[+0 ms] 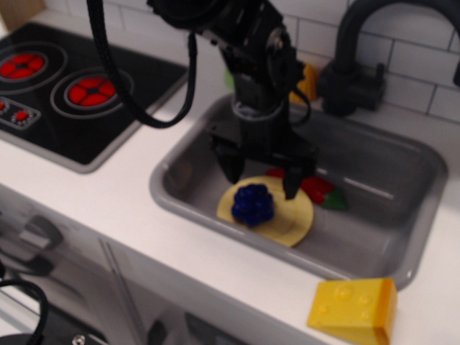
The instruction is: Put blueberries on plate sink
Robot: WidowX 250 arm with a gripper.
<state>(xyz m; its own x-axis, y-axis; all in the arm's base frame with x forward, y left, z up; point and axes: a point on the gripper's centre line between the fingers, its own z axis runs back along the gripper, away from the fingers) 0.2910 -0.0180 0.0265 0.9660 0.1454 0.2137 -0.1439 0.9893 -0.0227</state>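
While the gripper hangs just above with its fingers spread apart, the blueberries lie on the plate in the sink, free of both fingers. No writing or label can be read anywhere. A cheese wedge sits on the counter.

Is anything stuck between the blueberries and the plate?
No, nothing visible is in the way. The blueberries already sit right on the plate inside the sink. The gripper is open just above them. The red pepper lies off to the side, behind the plate.
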